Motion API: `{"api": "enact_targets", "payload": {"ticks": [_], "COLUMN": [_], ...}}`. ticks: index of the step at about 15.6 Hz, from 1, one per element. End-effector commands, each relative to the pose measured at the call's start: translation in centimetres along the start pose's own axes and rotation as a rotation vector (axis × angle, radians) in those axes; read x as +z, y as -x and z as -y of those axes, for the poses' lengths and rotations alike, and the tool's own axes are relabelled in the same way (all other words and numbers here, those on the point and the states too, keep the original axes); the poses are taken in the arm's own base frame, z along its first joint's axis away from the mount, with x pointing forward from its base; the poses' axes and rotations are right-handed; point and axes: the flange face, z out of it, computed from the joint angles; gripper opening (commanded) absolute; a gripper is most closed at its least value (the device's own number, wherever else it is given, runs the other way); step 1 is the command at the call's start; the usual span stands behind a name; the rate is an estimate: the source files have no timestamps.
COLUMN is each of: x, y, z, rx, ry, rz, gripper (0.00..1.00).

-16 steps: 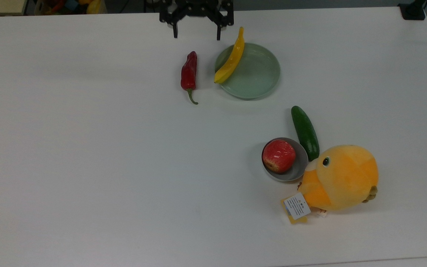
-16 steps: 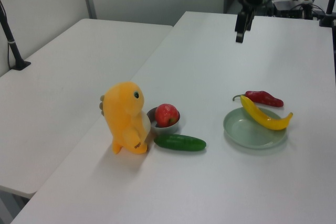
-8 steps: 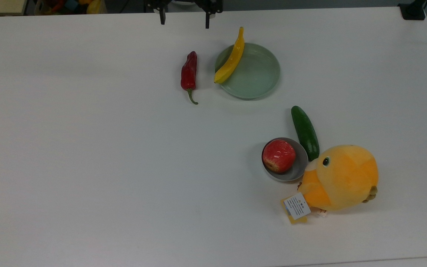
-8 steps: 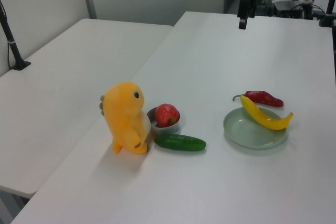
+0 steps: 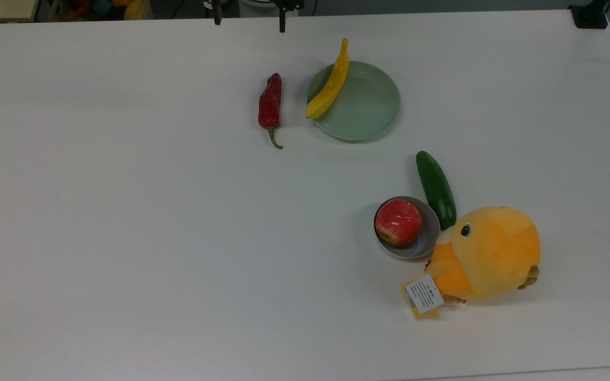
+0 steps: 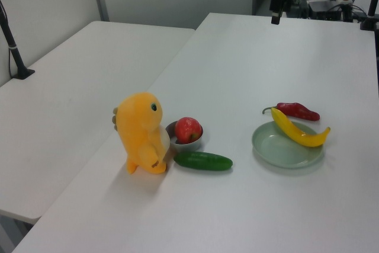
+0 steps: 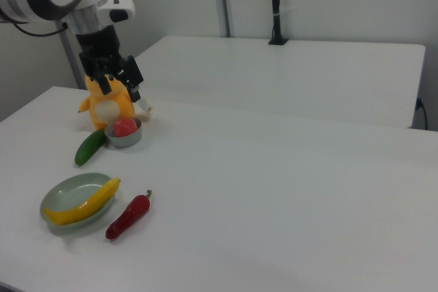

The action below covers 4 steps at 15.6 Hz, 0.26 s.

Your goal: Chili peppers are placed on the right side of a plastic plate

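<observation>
The dark red chili pepper (image 5: 270, 101) (image 6: 298, 111) (image 7: 128, 216) lies flat on the white table, a short gap from the top view's left edge of the mint-green plastic plate (image 5: 368, 108) (image 6: 283, 149) (image 7: 63, 196). It touches neither the plate nor the gripper. My gripper (image 5: 249, 24) (image 6: 276, 11) (image 7: 120, 81) hangs open and empty high above the table, well clear of the chili, at the top view's upper edge. A yellow banana (image 5: 331, 84) rests across the plate's rim on the chili's side.
A green cucumber (image 5: 436, 189) lies beside a grey bowl (image 5: 428, 241) holding a red apple (image 5: 398, 223). An orange plush toy (image 5: 487, 254) sits against them. A second white table (image 6: 77, 87) stands alongside.
The open gripper has drawn back and up, away from the chili, toward the top view's upper edge. Nothing on the table has moved.
</observation>
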Motion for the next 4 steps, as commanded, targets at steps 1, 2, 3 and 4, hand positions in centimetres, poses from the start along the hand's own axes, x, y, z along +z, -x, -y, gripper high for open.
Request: {"api": "enact_targets", "payload": {"ticks": [1, 2, 3, 4], "x": [-0.49, -0.49, -0.48, -0.48], "y": [0.08, 0.08, 0.11, 0.09], "z": [0.08, 0.08, 0.16, 0.08], "rx": [0.008, 0.008, 0.006, 0.006], "ry": [-0.016, -0.016, -0.016, -0.015], "rz": [0.016, 0.016, 0.018, 0.018], "gripper": [1.00, 1.00, 1.00, 1.00]}}
